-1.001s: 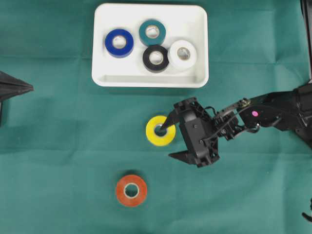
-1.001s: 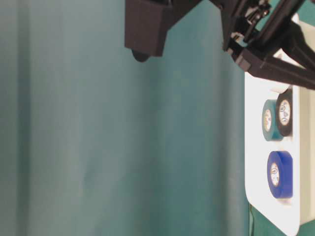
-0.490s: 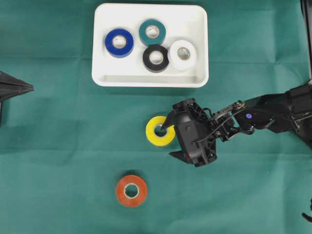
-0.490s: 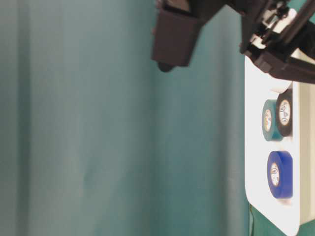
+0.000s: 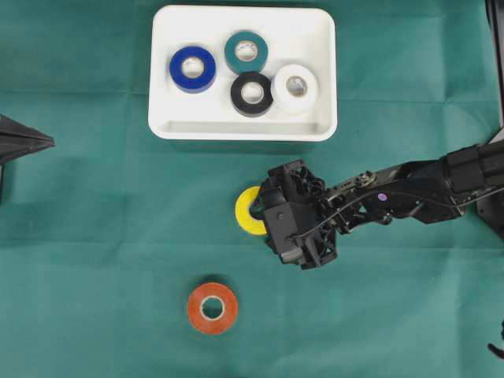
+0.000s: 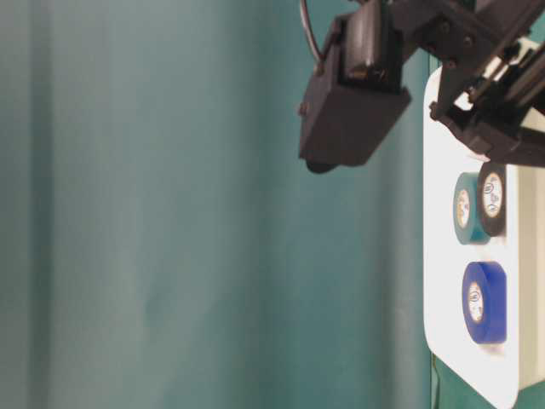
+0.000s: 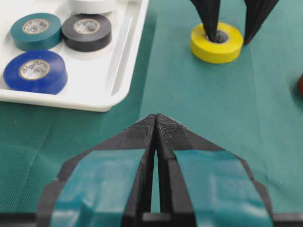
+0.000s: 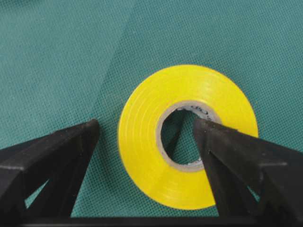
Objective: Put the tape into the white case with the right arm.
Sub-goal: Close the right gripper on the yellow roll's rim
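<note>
A yellow tape (image 8: 142,156) roll lies flat on the green cloth, below the white case (image 5: 240,130). My right gripper (image 8: 146,127) is open and straddles one side of the roll's ring. One of its fingers (image 8: 222,156) stands in the roll's hole and the other is outside on the cloth. Neither finger presses the ring. In the overhead view the right gripper (image 5: 265,227) covers the right part of the yellow tape (image 5: 246,211). The left gripper (image 7: 155,118) is shut on nothing, far left at the cloth's edge.
Blue (image 5: 192,68), teal (image 5: 246,51), black (image 5: 252,94) and white (image 5: 295,88) rolls lie in the case. An orange roll (image 5: 212,307) lies on the cloth below and left of the yellow one. The right arm's wrist block (image 6: 349,102) hangs low beside the case.
The right gripper has moved left and come down over the yellow roll, with one finger entering the hole. The rolls and the left gripper have not moved.
</note>
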Robot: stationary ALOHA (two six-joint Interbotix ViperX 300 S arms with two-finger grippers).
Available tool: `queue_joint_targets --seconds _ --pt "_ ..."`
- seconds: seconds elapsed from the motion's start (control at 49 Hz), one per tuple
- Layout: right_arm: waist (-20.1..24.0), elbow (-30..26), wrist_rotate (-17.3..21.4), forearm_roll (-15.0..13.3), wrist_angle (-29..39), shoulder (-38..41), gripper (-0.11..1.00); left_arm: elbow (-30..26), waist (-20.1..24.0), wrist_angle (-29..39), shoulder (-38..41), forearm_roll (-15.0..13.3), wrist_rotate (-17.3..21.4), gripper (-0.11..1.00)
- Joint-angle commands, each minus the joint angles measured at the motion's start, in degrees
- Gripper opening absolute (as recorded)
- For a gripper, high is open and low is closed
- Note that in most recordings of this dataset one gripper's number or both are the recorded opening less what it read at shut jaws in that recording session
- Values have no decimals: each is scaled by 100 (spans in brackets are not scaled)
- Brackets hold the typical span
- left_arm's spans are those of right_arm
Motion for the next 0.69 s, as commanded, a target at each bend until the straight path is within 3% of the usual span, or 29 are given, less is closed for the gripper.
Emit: queue_joint_targets --seconds 0.0,0.102,0.265,0.347,0.674 --pt "9 -114 -18 0 9 -9 72 -70 18 -62 35 0 0 1" --pt "18 -114 -18 0 0 -9 66 -70 18 -62 35 0 9 1" --pt "97 -123 -9 35 44 -53 21 -70 18 -62 35 0 0 1" --pt "132 -141 -9 44 44 -105 6 -70 18 -62 35 0 0 1" --pt "176 -185 -9 26 149 -466 3 -70 18 -62 35 0 9 1"
